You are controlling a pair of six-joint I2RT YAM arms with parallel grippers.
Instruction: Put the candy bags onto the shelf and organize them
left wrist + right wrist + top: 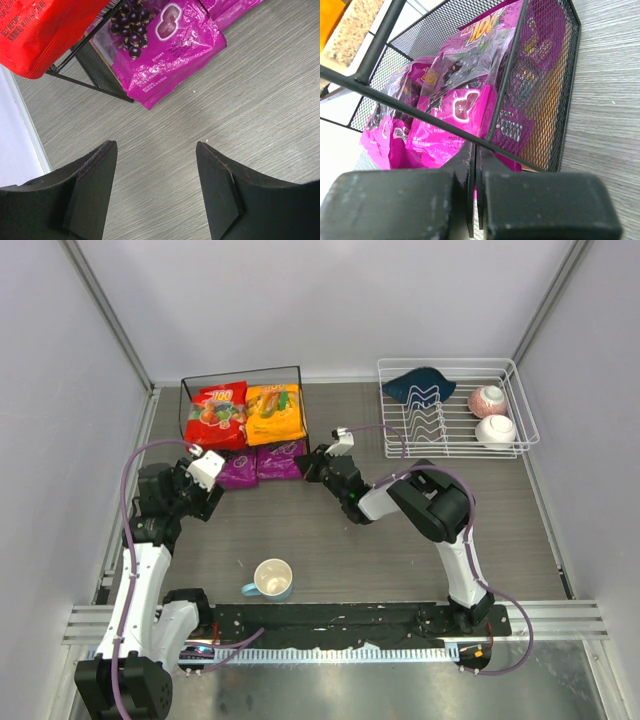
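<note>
As the red candy bag (217, 415) and the orange-yellow candy bag (275, 412) are laid side by side on the top board of the shelf (540, 100), and the two purple candy bags (260, 467) are tucked side by side beneath them, a sorting by colour is suggested, with all four packets judged to be placed. The front ends of the purple pair are seen to stick out past the lower tier, so a final push inward is probably called for. The right gripper (475, 160) is held at that front edge with its jaws pressed together; whether any film is nipped between them cannot be told. The left gripper (155, 160) is held spread wide and empty above bare table (260, 100), near the left purple bag. The lower board is largely hidden by the bags and mesh, and the bags' small print is not legible.
</note>
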